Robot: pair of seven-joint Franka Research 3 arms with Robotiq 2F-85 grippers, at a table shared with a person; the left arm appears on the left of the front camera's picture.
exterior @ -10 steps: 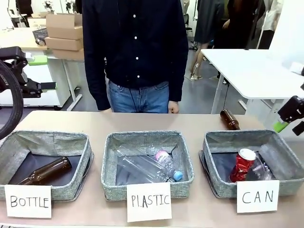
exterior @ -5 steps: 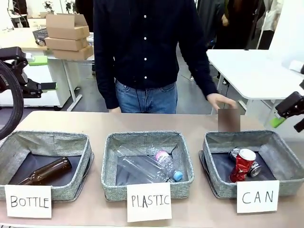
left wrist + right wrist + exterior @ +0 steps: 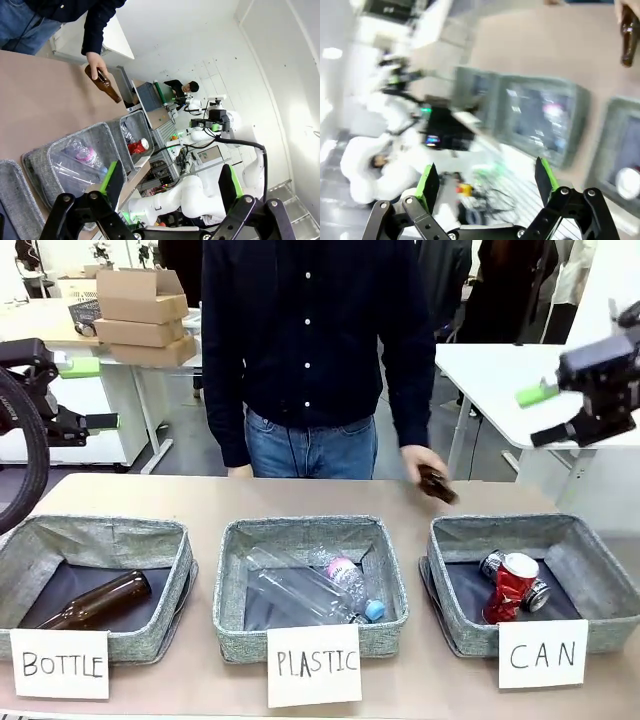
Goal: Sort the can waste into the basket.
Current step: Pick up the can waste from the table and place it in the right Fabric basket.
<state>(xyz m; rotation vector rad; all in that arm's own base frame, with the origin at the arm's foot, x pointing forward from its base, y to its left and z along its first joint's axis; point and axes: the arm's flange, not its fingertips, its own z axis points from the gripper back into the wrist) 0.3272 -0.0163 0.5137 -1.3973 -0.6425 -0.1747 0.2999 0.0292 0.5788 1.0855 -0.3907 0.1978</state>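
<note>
Grey fabric forms the basket (image 3: pixel 590 580) marked "CAN", at about 4 o'clock on the table (image 3: pixel 200 495). Inside it the red can (image 3: pixel 511 587) leans upright, touching the silver can (image 3: pixel 497 564) that lies at its 12 o'clock. The person's hand (image 3: pixel 422 462) holds a brown bottle (image 3: pixel 437 484) above the table, at 11 o'clock from this basket. The right gripper (image 3: pixel 485 182) is raised high with fingers spread, holding nothing. The left gripper (image 3: pixel 170 180) is also spread wide and empty.

White arms, black pincer (image 3: pixel 167 187), green pads, black cable
</note>
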